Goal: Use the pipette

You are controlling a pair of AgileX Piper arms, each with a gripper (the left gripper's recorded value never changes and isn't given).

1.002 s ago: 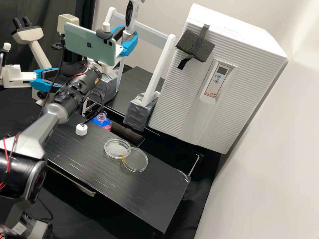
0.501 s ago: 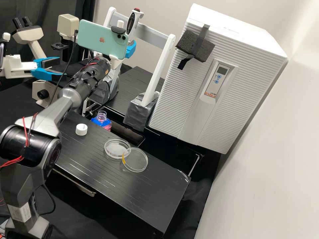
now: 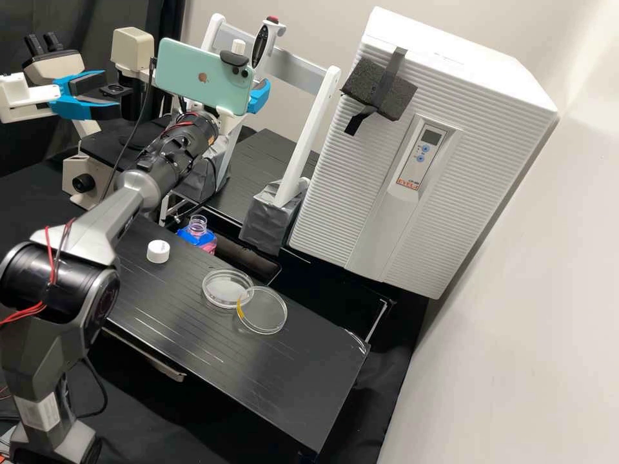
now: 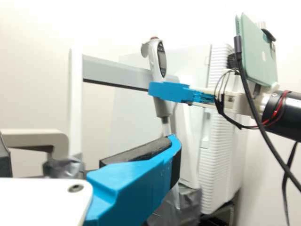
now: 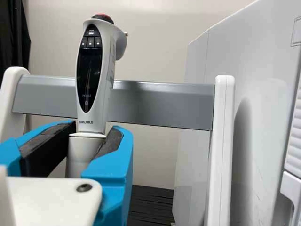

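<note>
Pinching the pipette (image 5: 94,70) by its lower body, my right gripper (image 5: 87,146) holds it upright, a pad pressed to each side. The pipette stands just in front of the grey crossbar (image 5: 160,103) of the white rack, high above the bench (image 3: 258,367). My left gripper (image 3: 97,96) hangs off to the side near the microscope (image 3: 80,183), fingers spread around nothing.

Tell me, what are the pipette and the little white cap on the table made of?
The pipette looks like smooth white plastic, slightly shiny, with a glossy dark front panel. The cap is probably plastic too: plain white and dull, with no glints.
</note>
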